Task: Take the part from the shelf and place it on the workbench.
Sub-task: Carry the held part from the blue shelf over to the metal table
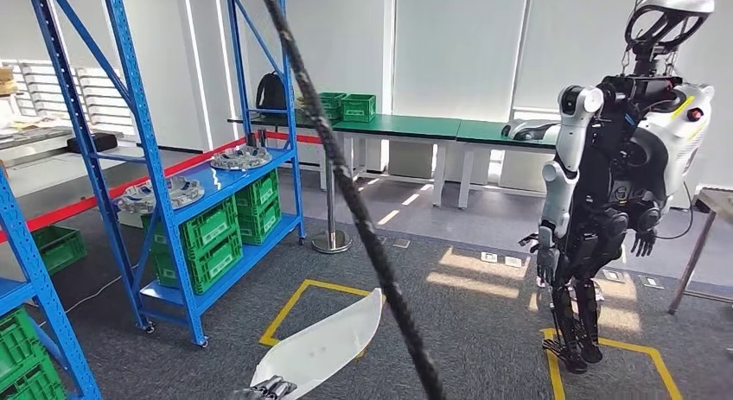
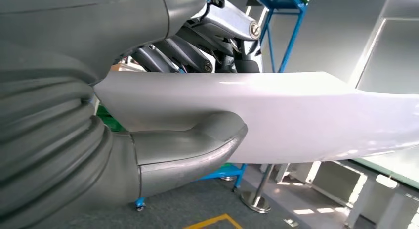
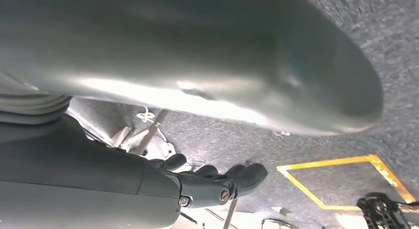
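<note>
The blue shelf [image 1: 164, 201] stands on the grey carpet, holding green crates [image 1: 207, 236] on its lower levels and round metal parts [image 1: 162, 193] on the level above them. Well apart from the shelf, past a slanting black cable [image 1: 363, 210], a second humanoid robot [image 1: 618, 175] hangs upright over a yellow floor marking. Behind the shelf runs a green-topped workbench [image 1: 406, 126] with more green crates on it. Near the shelf's foot, over another yellow floor square, the white curved part [image 1: 320, 344] is off the shelf and carried in the air. The left hand [image 2: 188, 115] grips one end of it, thick thumb pressed flat against one face and darker fingers [image 2: 173, 53] wrapped over the opposite side. The right hand [image 3: 217, 182] hangs over the carpet, its fingers stretched out with nothing in them.
</note>
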Action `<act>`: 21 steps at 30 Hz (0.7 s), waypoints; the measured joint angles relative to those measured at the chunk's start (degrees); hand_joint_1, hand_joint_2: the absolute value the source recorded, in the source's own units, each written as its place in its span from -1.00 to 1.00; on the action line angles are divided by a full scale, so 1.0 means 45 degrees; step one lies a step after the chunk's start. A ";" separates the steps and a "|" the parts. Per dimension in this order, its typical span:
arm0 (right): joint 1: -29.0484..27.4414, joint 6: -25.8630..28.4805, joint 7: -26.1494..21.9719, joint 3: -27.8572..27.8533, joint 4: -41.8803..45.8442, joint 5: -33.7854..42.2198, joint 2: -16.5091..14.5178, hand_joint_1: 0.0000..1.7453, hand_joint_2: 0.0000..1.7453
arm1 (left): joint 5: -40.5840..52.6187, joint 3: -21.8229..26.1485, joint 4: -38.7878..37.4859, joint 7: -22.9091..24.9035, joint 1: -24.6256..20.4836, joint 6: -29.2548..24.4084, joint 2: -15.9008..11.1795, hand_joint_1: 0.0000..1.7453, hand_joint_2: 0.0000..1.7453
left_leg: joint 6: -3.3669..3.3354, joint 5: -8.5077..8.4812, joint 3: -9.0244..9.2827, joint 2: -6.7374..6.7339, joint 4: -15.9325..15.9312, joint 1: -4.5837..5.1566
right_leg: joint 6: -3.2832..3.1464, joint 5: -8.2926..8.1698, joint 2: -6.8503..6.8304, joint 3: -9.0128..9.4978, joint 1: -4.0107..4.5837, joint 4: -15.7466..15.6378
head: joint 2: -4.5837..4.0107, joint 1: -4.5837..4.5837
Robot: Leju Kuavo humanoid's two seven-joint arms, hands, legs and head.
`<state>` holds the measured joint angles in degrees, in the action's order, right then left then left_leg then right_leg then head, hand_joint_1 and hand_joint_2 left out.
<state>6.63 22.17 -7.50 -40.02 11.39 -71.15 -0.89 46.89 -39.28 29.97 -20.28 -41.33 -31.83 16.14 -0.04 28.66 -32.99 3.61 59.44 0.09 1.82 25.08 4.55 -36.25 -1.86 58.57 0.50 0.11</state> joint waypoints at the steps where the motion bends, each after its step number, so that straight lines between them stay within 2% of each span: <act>1: -0.0004 -0.0023 0.0034 0.0000 0.0000 -0.0046 -0.0009 -1.00 -1.00 | -0.0010 0.0000 0.0010 -0.0002 0.0003 -0.0028 -0.0015 1.00 1.00 | -0.0080 -0.0040 0.0000 -0.0090 -0.0021 0.0013 | 0.0102 -0.0056 0.0095 -0.0027 -0.0036 -0.0049 | 0.0000 -0.0005; 3: 0.0018 -0.0058 0.0158 0.0002 0.0000 -0.0159 -0.0056 -1.00 -1.00 | -0.0042 0.0000 0.0045 -0.0048 0.0004 -0.0103 -0.0066 1.00 1.00 | -0.0276 -0.0145 0.0034 -0.0306 -0.0137 -0.0004 | 0.0220 0.0052 -0.0156 -0.0138 -0.0035 0.0124 | 0.0000 -0.0036; 4: 0.0061 -0.0058 0.0210 0.0004 0.0000 -0.0189 -0.0084 -1.00 -1.00 | -0.0061 0.0000 0.0062 -0.0088 0.0009 -0.0136 -0.0106 1.00 1.00 | -0.0361 -0.0191 0.0055 -0.0431 -0.0198 -0.0021 | 0.0249 0.0297 -0.0397 -0.0327 -0.0008 0.0532 | 0.0000 -0.0053; 5: 0.0107 -0.0046 0.0240 0.0005 0.0000 -0.0212 -0.0110 -1.00 -1.00 | -0.0076 0.0000 0.0069 -0.0124 0.0031 -0.0153 -0.0164 1.00 1.00 | -0.0422 -0.0213 0.0063 -0.0568 -0.0223 -0.0016 | 0.0265 0.0680 -0.0667 -0.0649 0.0017 0.1238 | 0.0000 -0.0074; 7: 0.0156 -0.0029 0.0217 0.0005 0.0000 -0.0249 -0.0149 -1.00 -1.00 | -0.0074 0.0000 0.0066 -0.0142 0.0135 -0.0192 -0.0289 1.00 1.00 | -0.0473 -0.0211 0.0038 -0.0823 -0.0212 0.0027 | 0.0310 0.1422 -0.0849 -0.1421 0.0040 0.2945 | 0.0000 -0.0090; 8: 0.0154 -0.0039 0.0198 0.0005 0.0000 -0.0282 -0.0166 -1.00 -1.00 | -0.0054 0.0000 0.0063 -0.0118 0.0204 -0.0226 -0.0345 1.00 1.00 | -0.0481 -0.0205 0.0026 -0.0939 -0.0199 0.0045 | 0.0319 0.1563 -0.0869 -0.1641 0.0040 0.3463 | 0.0000 -0.0095; 9: 0.0152 -0.0064 0.0183 0.0013 0.0000 -0.0334 -0.0180 -1.00 -1.00 | -0.0028 0.0000 0.0064 -0.0075 0.0263 -0.0276 -0.0391 1.00 1.00 | -0.0482 -0.0194 0.0016 -0.1046 -0.0178 0.0054 | 0.0315 0.1458 -0.0892 -0.1602 0.0041 0.3471 | 0.0000 -0.0098; 10: 0.0167 -0.0111 0.0192 0.0035 0.0000 -0.0405 -0.0188 -1.00 -1.00 | -0.0002 0.0000 0.0080 -0.0018 0.0303 -0.0326 -0.0435 1.00 1.00 | -0.0474 -0.0179 0.0010 -0.1143 -0.0152 0.0058 | 0.0298 0.1156 -0.0940 -0.1299 0.0045 0.2960 | 0.0000 -0.0103; 12: 0.0266 -0.0228 0.0266 0.0113 0.0000 -0.0545 -0.0193 -1.00 -1.00 | 0.0047 0.0000 0.0167 0.0110 0.0330 -0.0398 -0.0522 1.00 1.00 | -0.0408 -0.0120 -0.0004 -0.1327 -0.0083 0.0087 | 0.0233 0.0486 -0.1208 -0.0315 0.0090 0.1213 | 0.0000 -0.0110; 13: 0.0342 -0.0285 0.0318 0.0154 0.0000 -0.0597 -0.0196 -1.00 -1.00 | 0.0080 0.0000 0.0227 0.0171 0.0333 -0.0410 -0.0567 1.00 1.00 | -0.0352 -0.0084 -0.0015 -0.1401 -0.0051 0.0116 | 0.0176 0.0300 -0.1324 0.0036 0.0127 0.0536 | 0.0000 -0.0106; 14: 0.0410 -0.0330 0.0371 0.0187 0.0000 -0.0632 -0.0199 -1.00 -1.00 | 0.0115 0.0000 0.0283 0.0220 0.0342 -0.0415 -0.0606 1.00 1.00 | -0.0290 -0.0059 -0.0019 -0.1462 -0.0036 0.0145 | 0.0115 0.0236 -0.1396 0.0218 0.0165 0.0153 | 0.0000 -0.0097; 17: 0.0481 -0.0393 0.0465 0.0223 0.0000 -0.0655 -0.0194 -1.00 -1.00 | 0.0227 0.0000 0.0424 0.0319 0.0414 -0.0420 -0.0652 1.00 1.00 | -0.0099 -0.0028 -0.0002 -0.1568 -0.0070 0.0164 | -0.0082 0.0209 -0.1249 0.0214 0.0186 -0.0002 | 0.0000 -0.0073; 18: 0.0481 -0.0390 0.0458 0.0222 0.0000 -0.0632 -0.0191 -1.00 -1.00 | 0.0264 0.0000 0.0470 0.0338 0.0437 -0.0419 -0.0655 1.00 1.00 | -0.0023 0.0060 -0.0039 -0.1472 0.0020 0.0145 | -0.0147 0.0181 -0.1197 0.0225 0.0159 -0.0038 | 0.0000 -0.0062; 19: 0.0490 -0.0378 0.0438 0.0221 0.0000 -0.0602 -0.0188 -1.00 -1.00 | 0.0308 0.0000 0.0512 0.0348 0.0451 -0.0414 -0.0657 1.00 1.00 | 0.0048 0.0268 -0.0158 -0.1317 0.0304 0.0127 | -0.0216 0.0147 -0.1142 0.0238 0.0125 -0.0076 | 0.0000 -0.0051; 21: 0.0512 -0.0346 0.0398 0.0219 0.0000 -0.0539 -0.0190 -1.00 -1.00 | 0.0370 0.0000 0.0544 0.0353 0.0483 -0.0375 -0.0675 1.00 1.00 | 0.0140 0.0992 -0.0725 -0.0977 0.1607 0.0075 | -0.0309 0.0122 -0.1014 0.0243 0.0102 -0.0106 | 0.0000 -0.0021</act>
<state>8.93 20.61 -5.70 -39.04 11.39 -73.57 -1.74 48.55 -39.28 32.42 -18.69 -39.15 -33.52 13.10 0.59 33.12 -36.25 -0.78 66.67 0.43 0.43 25.63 -0.01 -35.16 -1.40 58.09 0.50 0.02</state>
